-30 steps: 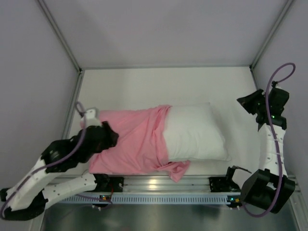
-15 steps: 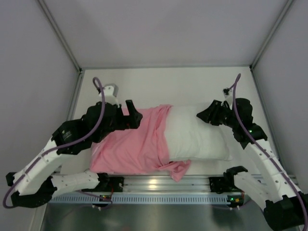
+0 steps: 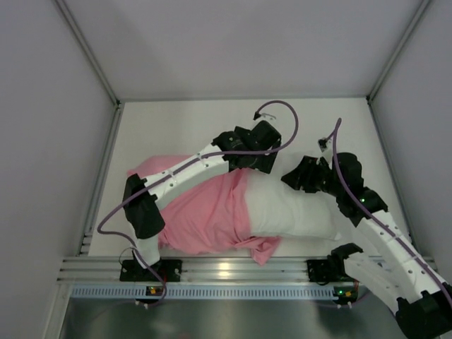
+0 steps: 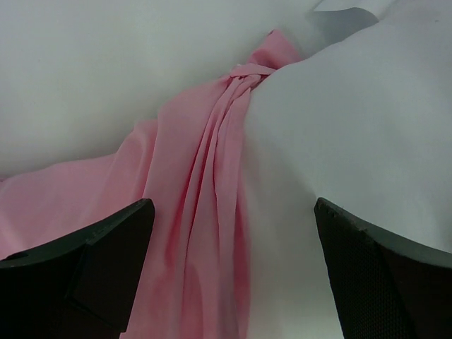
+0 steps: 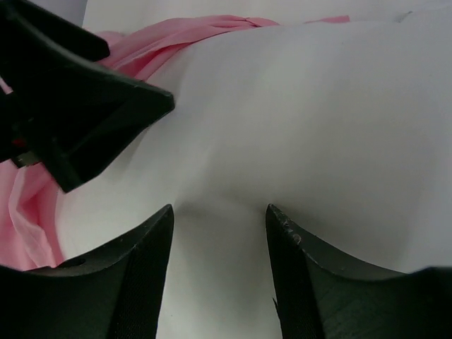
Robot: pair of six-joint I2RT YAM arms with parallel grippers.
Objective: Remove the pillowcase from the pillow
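The white pillow (image 3: 293, 205) lies across the table, its left half inside the pink pillowcase (image 3: 201, 212). My left gripper (image 3: 258, 162) reaches over to the far edge, where the bunched cover rim meets the bare pillow. It is open wide, with the pink folds (image 4: 198, 176) and white pillow (image 4: 353, 127) between its fingers (image 4: 106, 261). My right gripper (image 3: 296, 176) is open just to the right of it. Its fingertips (image 5: 159, 233) are down on the bare pillow (image 5: 304, 120), which dimples between them. The pillowcase (image 5: 162, 35) and the left gripper (image 5: 70, 92) show at the upper left.
The white table (image 3: 198, 127) is walled at the back and on both sides. A metal rail (image 3: 226, 268) runs along the near edge. A pink corner of the cover (image 3: 263, 248) hangs toward the rail.
The left arm swung from the cover's left end to the far rim by the bare pillow and opened wide. The right arm came down from the right wall onto the pillow and opened.
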